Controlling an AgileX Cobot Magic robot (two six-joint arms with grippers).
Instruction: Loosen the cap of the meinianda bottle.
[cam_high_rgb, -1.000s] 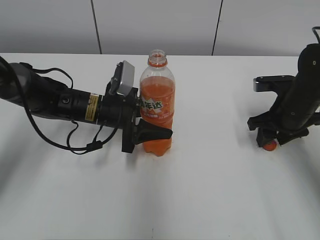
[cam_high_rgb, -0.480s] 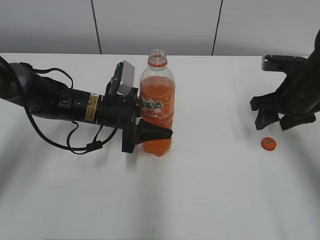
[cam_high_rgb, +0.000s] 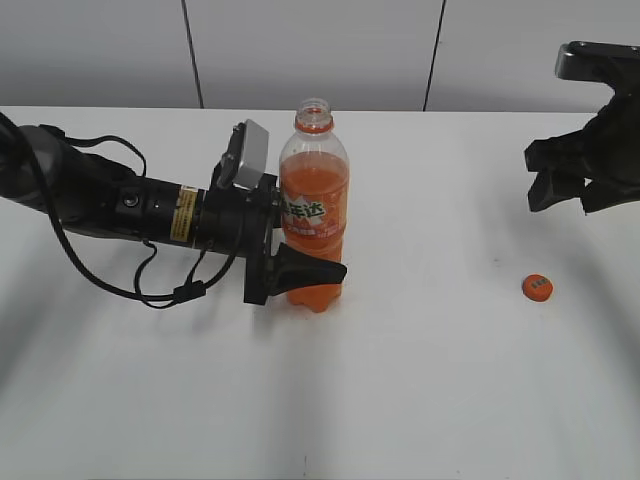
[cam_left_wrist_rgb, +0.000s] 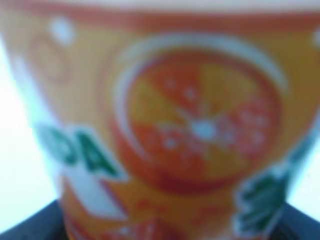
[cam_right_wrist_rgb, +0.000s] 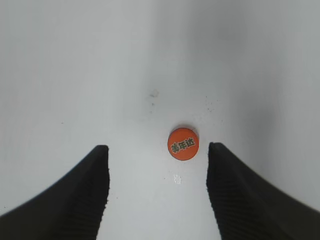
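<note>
Since a second ago your right tool (cam_high_rgb: 563, 191) has let the cap (cam_high_rgb: 538, 287) go and lifted away toward the far right; it now hangs wide open and empty above it. That cap lies flat on the white surface (cam_high_rgb: 420, 390), well apart from the meinianda bottle (cam_high_rgb: 314, 205), which stands upright with its neck bare. Your left tool (cam_high_rgb: 300, 272) straddles the bottle's lower body, its fingers barely parted from the bottle. Draw that arm straight back so the open bottle stays upright.
</note>
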